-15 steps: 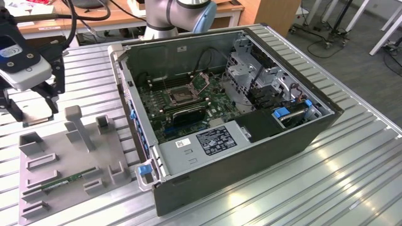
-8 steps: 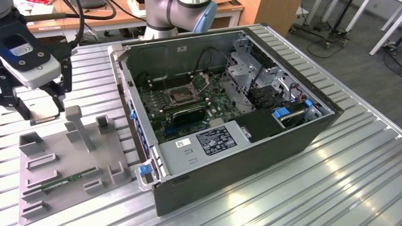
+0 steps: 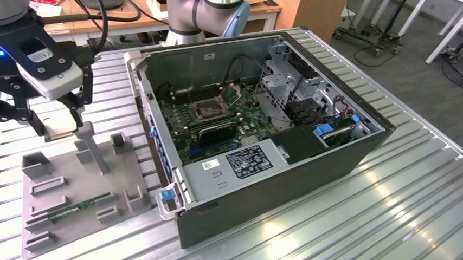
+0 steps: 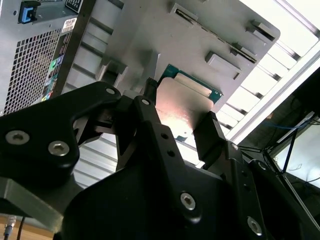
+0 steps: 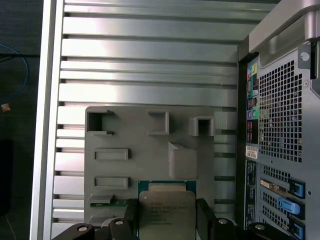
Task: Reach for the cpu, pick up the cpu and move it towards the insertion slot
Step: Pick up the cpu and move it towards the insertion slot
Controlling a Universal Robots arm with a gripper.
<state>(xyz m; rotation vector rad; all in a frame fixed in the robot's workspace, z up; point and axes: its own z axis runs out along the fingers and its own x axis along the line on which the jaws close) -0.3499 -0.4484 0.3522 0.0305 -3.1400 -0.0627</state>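
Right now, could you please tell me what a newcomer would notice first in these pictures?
The open computer case dominates the slatted table, its insertion slot exposed on the green board. At the exterior view's left, the pincer grips the cpu above a grey fixture tray.

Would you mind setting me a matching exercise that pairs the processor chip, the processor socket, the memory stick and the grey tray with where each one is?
Things:
1. processor chip
2. processor socket
3. memory stick
4. grey tray

Places:
A. standing on edge in the tray
B. on the ribbed metal table, beside the computer case
C. held between the fingers of the gripper
D. on the board inside the open case

Pairs: 1-C, 2-D, 3-A, 4-B
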